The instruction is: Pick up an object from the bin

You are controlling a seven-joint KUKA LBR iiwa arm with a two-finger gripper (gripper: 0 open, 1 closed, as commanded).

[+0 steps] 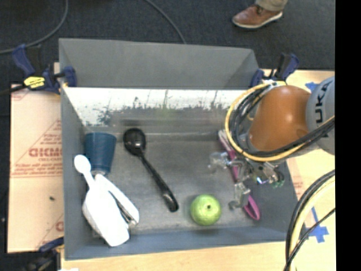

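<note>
My gripper point(242, 186) hangs low at the right side of the bin, under the arm's orange cover. It is right over a long pink handled thing point(251, 208), which runs along the right wall and is partly hidden by the gripper. A green apple point(205, 210) lies just left of the gripper, near the front wall. Nothing can be seen held.
A black ladle point(151, 169) lies slantwise in the middle of the bin. At the left, a blue cup point(100, 150) lies on its side, with a white plastic tool point(105, 204) in front of it.
</note>
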